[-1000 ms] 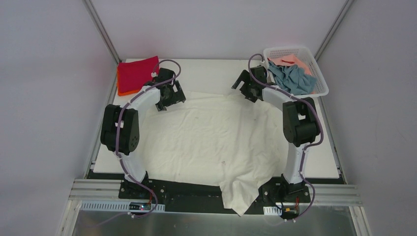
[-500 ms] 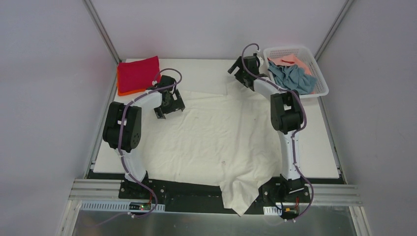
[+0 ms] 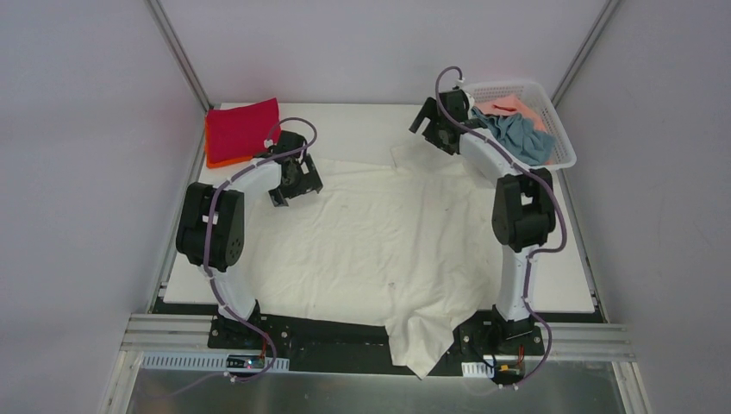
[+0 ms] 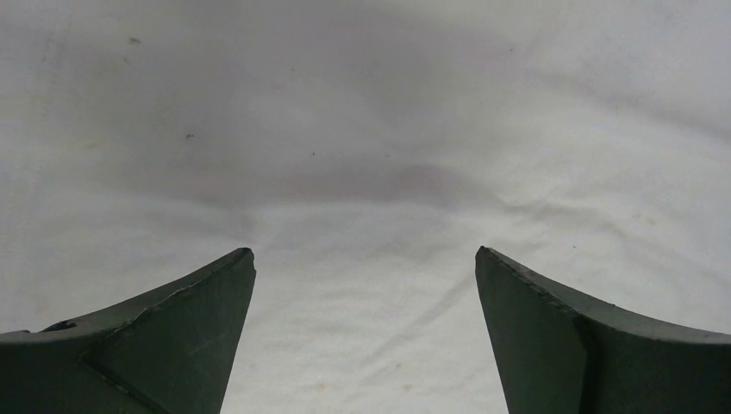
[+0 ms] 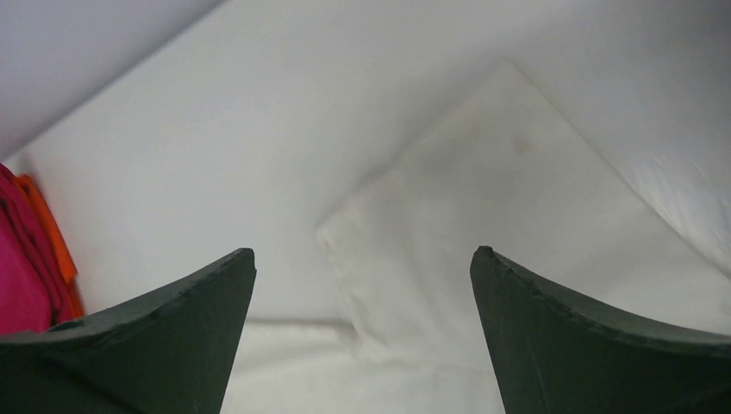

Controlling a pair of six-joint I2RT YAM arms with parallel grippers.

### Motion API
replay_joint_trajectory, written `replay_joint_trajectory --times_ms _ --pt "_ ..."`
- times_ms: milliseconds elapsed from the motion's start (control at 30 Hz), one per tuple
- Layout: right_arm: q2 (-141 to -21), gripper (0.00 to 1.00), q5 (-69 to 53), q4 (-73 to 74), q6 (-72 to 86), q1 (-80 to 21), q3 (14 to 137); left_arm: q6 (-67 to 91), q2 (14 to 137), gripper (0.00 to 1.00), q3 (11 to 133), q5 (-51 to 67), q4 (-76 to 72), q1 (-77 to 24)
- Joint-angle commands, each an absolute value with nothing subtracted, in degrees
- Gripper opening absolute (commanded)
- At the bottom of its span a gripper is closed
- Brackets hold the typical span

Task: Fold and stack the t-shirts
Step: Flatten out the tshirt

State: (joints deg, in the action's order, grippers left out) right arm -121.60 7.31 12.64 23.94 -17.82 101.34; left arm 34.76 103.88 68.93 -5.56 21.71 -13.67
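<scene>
Broadly, the cream-white t-shirt [image 3: 371,233] lay spread flat across most of the desk [image 3: 362,125]. One corner of it spilled over the near edge between the arm bases, and a sleeve [image 5: 483,216] pointed out onto bare surface at the far right. A crimson red t-shirt [image 3: 241,128] sat folded on an orange t-shirt [image 3: 222,160] in the far-left corner, just clear of the big shirt's edge. A grey-blue t-shirt [image 3: 517,138] and a salmon pink t-shirt [image 3: 509,105] lay heaped in the white mesh basket [image 3: 560,142] at the far-right corner. The left end effector [image 4: 365,254] hung over the shirt's far-left part, fingers spread wide and gripping nothing. The right end effector [image 5: 362,252] stood above the sleeve beside the basket, equally wide apart and empty. A strip of bare desk ran along the far edge.
</scene>
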Motion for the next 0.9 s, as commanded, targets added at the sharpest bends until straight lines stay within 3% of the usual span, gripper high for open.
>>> replay_joint_trajectory --times_ms 0,267,867 --pt "-109.9 1.0 11.1 28.5 22.1 -18.1 91.7 33.8 99.1 0.99 68.6 -7.6 22.2 -13.4" --pt "-107.8 1.0 12.9 36.9 20.0 -18.2 84.4 34.8 106.0 0.99 73.9 -4.5 23.5 -9.8" --pt "-126.9 0.99 13.7 41.2 21.3 -13.5 99.5 35.3 121.8 0.99 88.6 -6.5 27.7 -7.0"
